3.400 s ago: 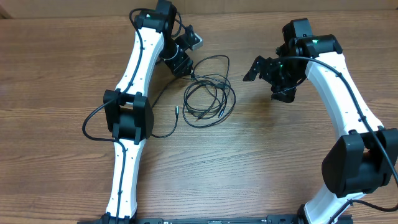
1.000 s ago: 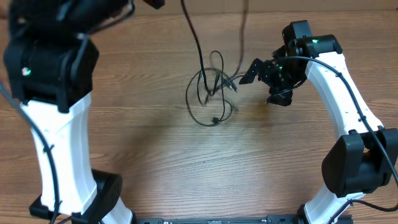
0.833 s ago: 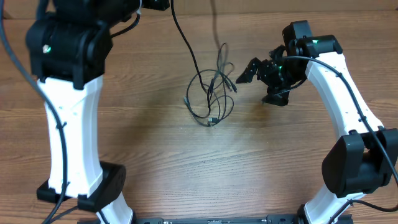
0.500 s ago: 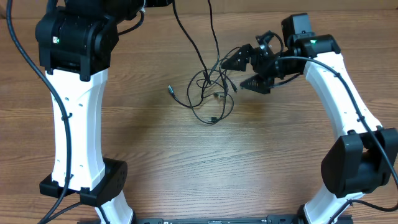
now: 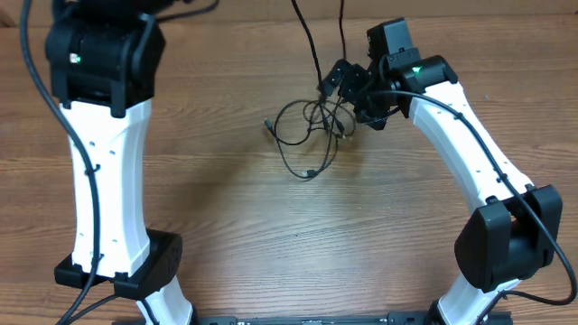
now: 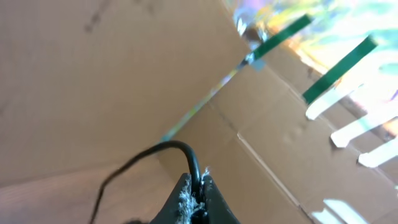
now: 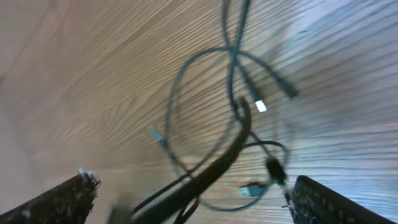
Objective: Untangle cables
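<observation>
**Tangle (image 5: 305, 135) lies just beside the spread right gripper (image 5: 350, 90)**

The left gripper (image 6: 196, 199) pinches one black cable (image 6: 177, 145) high above the table (image 5: 226, 244) (beyond the overhead picture's top), so strands rise steeply from the tangle. The right gripper, jaws wide apart, is nearer; the loops lie on its left-arm side, some between its fingers (image 7: 68, 196).

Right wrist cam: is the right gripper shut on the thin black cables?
No, the right gripper has its fingers wide apart, not pressed on the thin black cables.
</observation>
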